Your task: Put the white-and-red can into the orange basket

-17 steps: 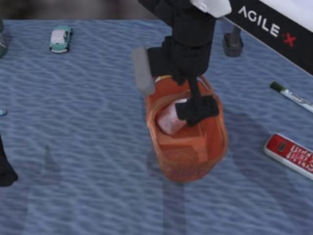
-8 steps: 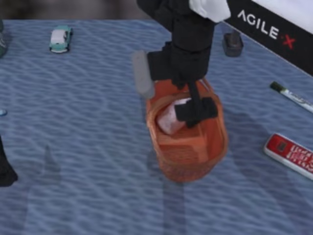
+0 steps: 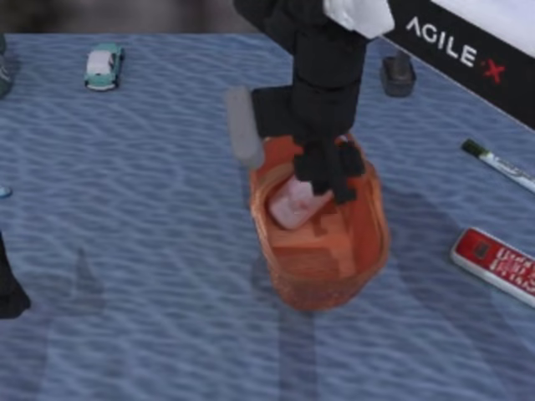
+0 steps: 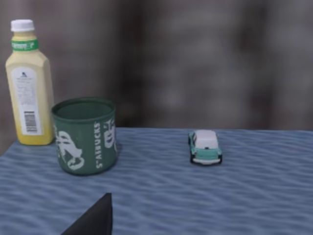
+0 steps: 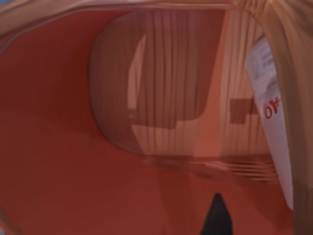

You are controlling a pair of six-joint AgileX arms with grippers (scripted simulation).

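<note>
Can (image 3: pixel 292 203), judged light, rigid and slick-walled, lies tilted inside basket (image 3: pixel 368 251); right tool (image 3: pixel 333 177) above it, grip state indiscernible; best held across its sides.

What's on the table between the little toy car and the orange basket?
Nothing: in the top view, only bare blue tabletop lies between the toy car and the orange basket.

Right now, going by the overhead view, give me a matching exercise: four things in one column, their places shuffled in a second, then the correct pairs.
Things:
1. white-and-red can
2. toy car
3. red-and-white box
4. right gripper

Places:
A. flat on the table near the right edge
B. far left part of the table
C. lying inside the orange basket
D. over the basket's far end, beside the can

Pairs: 1-C, 2-B, 3-A, 4-D
</note>
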